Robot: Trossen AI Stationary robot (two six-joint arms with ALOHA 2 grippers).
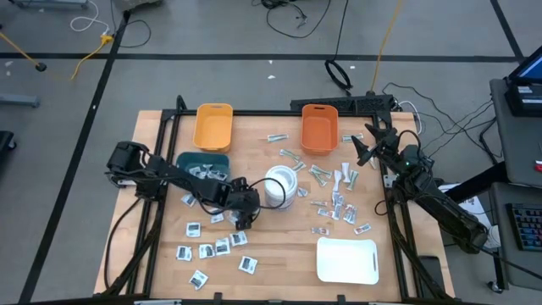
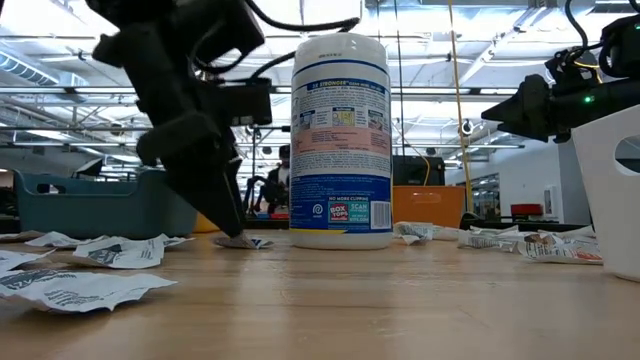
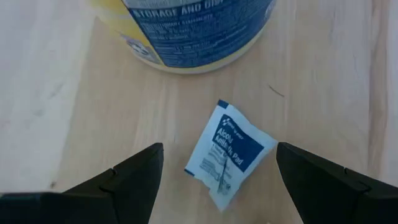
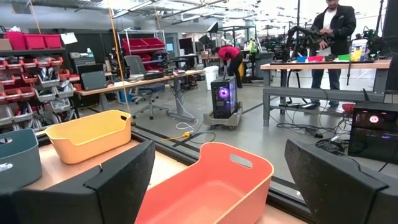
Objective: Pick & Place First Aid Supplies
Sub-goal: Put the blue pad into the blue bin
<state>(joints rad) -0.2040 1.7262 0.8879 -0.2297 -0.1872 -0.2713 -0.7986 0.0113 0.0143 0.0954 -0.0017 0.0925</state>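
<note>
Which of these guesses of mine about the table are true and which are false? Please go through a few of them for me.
1. The left gripper hangs open over a blue-and-white packet lying on the table. True.
2. That packet is already pinched between the fingers. False: it lies flat on the wood, with a finger on either side and apart from it.
3. A white wipes canister stands upright near the middle of the table. True.
4. The orange bin is full of packets. False: in both the high view and the right wrist view it looks empty.
5. The right gripper is down among the packets. False: it is raised and open beside the orange bin.
</note>
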